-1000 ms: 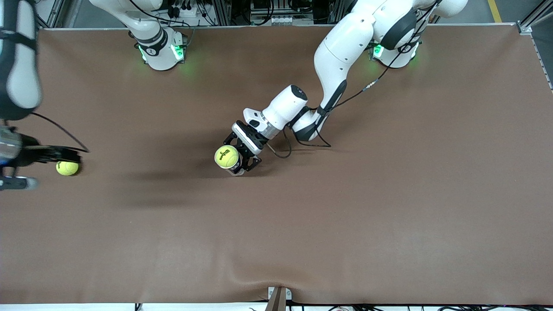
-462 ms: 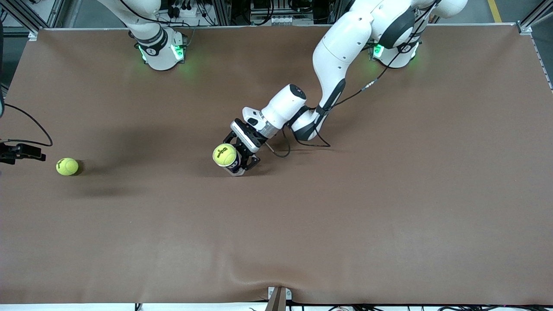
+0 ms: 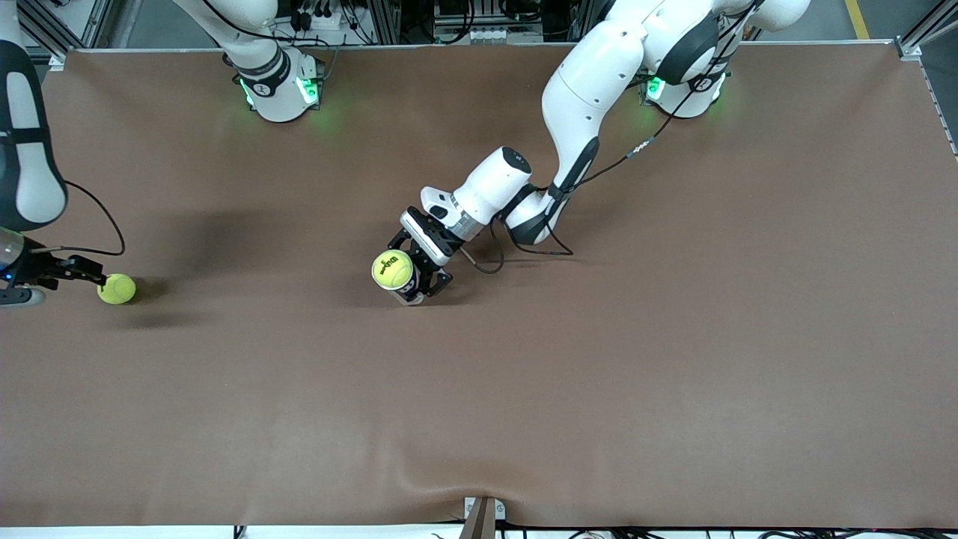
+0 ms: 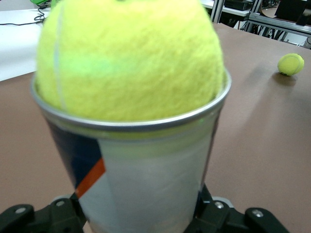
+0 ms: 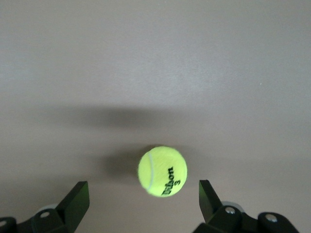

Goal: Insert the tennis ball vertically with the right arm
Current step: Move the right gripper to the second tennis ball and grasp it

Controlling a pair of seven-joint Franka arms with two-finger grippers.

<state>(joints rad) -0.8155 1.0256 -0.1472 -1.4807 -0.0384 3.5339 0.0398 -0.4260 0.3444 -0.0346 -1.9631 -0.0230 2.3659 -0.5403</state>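
On the brown counter point(image 3: 599, 374), the left arm's black two-finger tool point(image 3: 419, 271) clamps an upright clear plastic can point(image 4: 146, 179), a yellow tennis ball point(image 3: 393, 270) seated in its rim. Toward the right arm's end, the right tool point(image 5: 143, 204) hangs wide open and empty over a second loose yellow felt tennis ball point(image 5: 163, 171) lying below its fingers point(image 5: 75, 201).

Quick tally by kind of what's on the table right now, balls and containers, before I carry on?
Tennis balls: 2, one lying loose at the right arm's end of the table under the open right gripper, one seated in the can's mouth.
Cans: 1, upright, held by the left gripper.
Total: 3.
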